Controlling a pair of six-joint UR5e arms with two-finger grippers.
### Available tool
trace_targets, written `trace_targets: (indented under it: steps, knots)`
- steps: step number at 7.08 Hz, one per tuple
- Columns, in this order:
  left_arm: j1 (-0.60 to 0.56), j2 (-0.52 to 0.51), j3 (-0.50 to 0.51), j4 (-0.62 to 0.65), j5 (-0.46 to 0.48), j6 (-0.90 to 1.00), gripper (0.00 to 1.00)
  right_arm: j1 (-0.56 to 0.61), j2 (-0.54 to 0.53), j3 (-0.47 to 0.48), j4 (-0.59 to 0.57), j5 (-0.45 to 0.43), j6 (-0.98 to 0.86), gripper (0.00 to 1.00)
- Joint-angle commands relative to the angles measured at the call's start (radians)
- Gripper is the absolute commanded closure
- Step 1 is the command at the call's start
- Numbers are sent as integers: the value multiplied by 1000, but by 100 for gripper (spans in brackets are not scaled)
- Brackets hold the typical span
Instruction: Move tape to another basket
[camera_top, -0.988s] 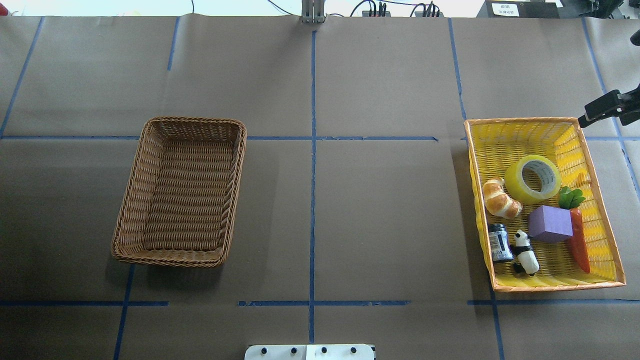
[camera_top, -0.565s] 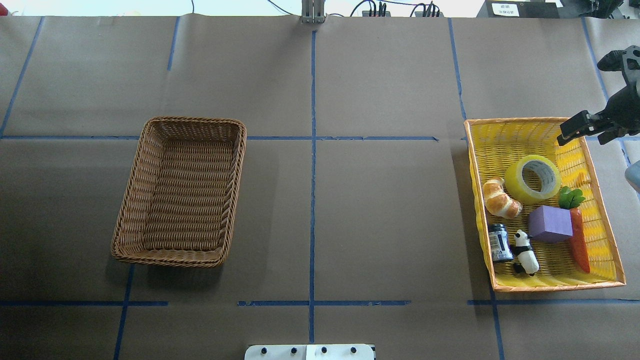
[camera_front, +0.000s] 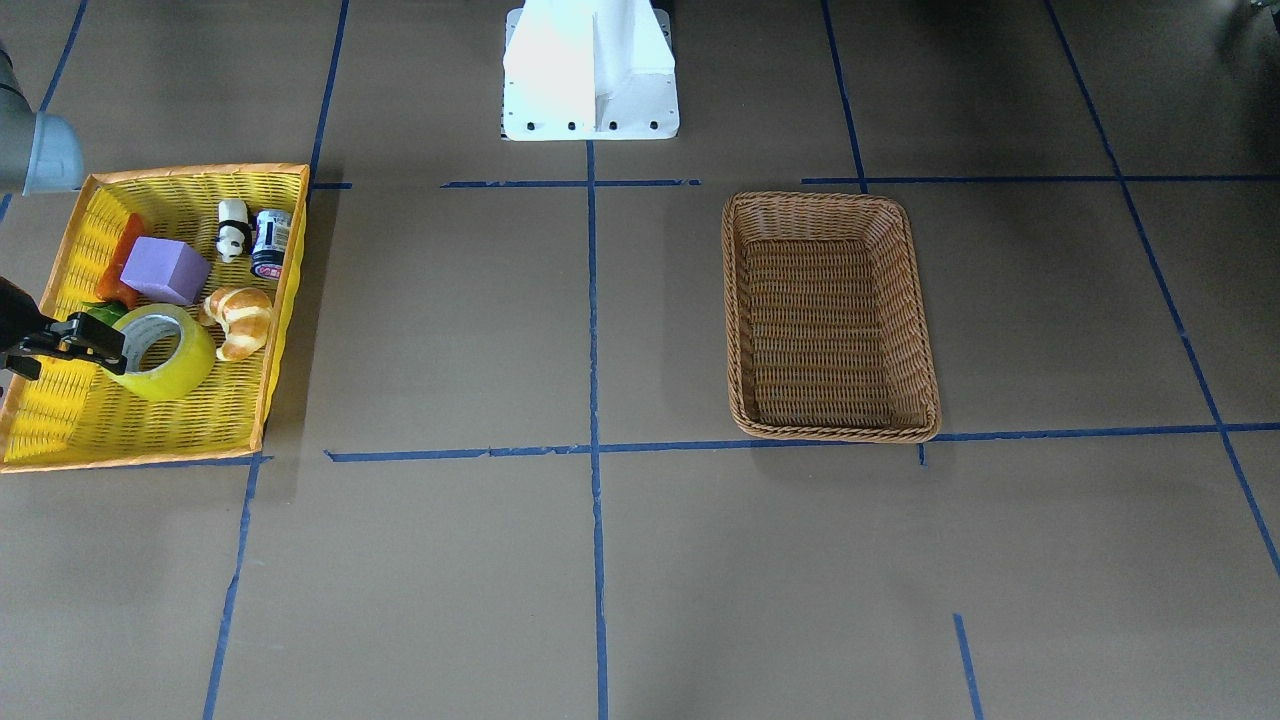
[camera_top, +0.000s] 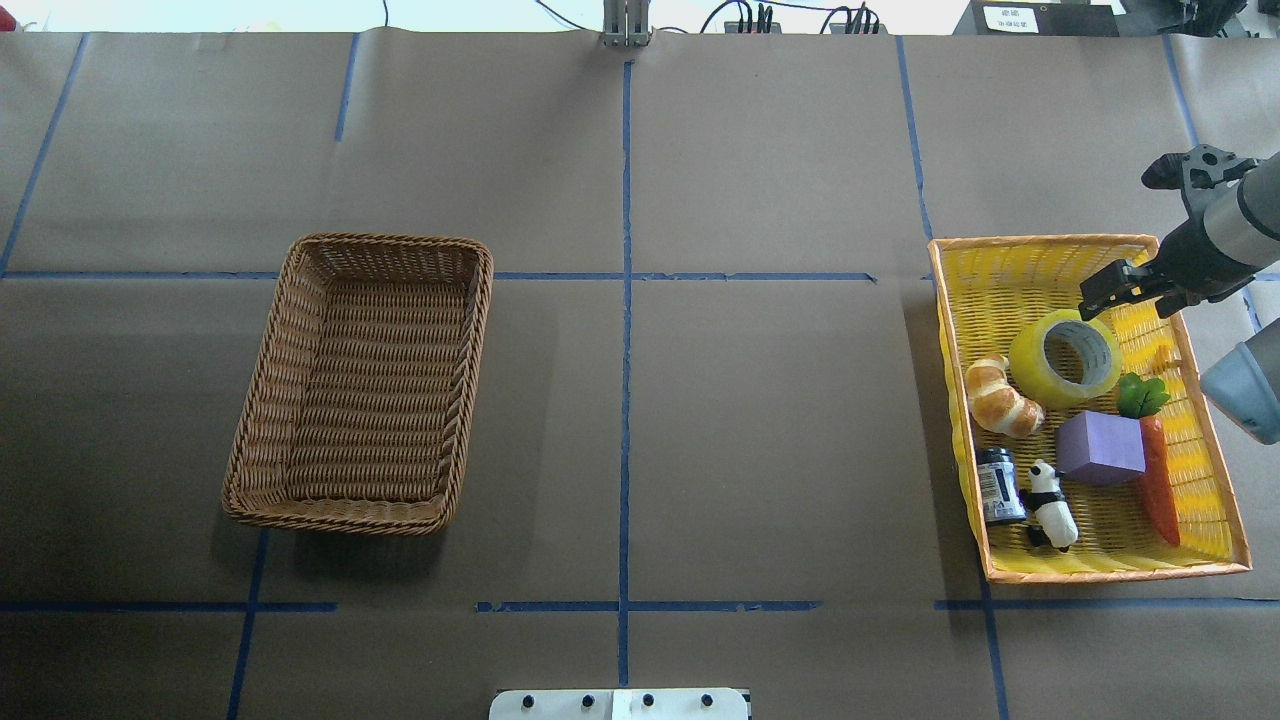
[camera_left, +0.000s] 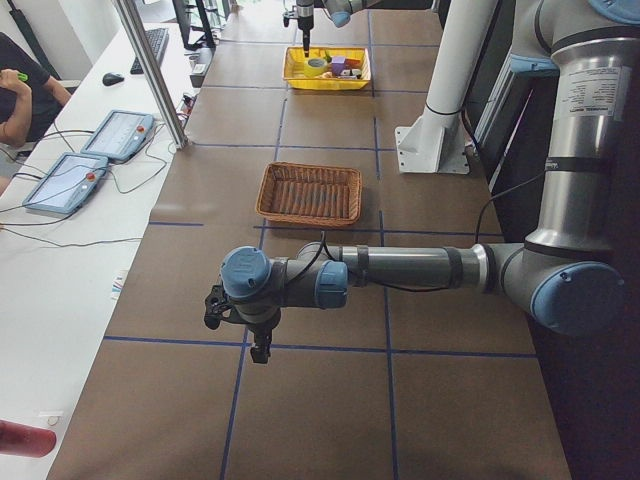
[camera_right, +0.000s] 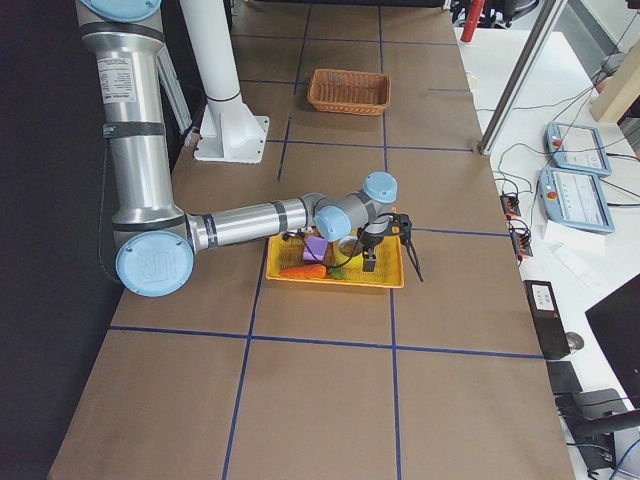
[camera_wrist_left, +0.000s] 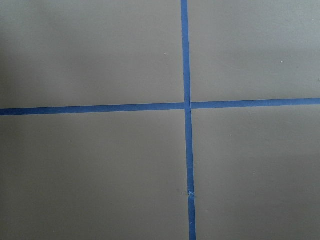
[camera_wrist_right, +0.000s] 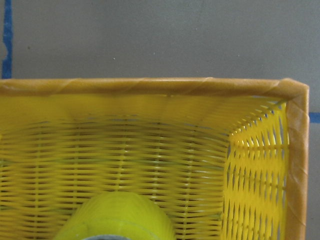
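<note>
The tape (camera_top: 1065, 358) lies in the yellow tray (camera_top: 1040, 241) on the robot's right side of the table, in the half of the tray that is farther from the robot. It is tilted, with its open core facing up. The croissant (camera_top: 1000, 397) is just beside it, and the purple block (camera_top: 1100, 447) and the carrot (camera_top: 1158, 480) are near it. A small can (camera_top: 998, 485) and a panda figure (camera_top: 1052, 505) are at the near end.

The right gripper (camera_top: 1125, 240) hangs over the far end of the tray with its jaws wide apart and nothing between them. 1 finger is close to the tape's far edge, but I cannot tell if it touches.

The basket (camera_top: 390, 241) stands well apart, on the robot's left side.

The left gripper (camera_left: 260, 350) points down over the bare table. I cannot tell how its jaws stand.
</note>
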Motion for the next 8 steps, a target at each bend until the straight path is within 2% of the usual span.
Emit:
trace_targets:
  steps: [1,8]
  knots:
    - [0,0,-1,0,0,0,0,-11,1,6,24,-1,28,0]
    - [0,3,-1,0,-12,0,0,-71,-40,12,25,1,22,0]
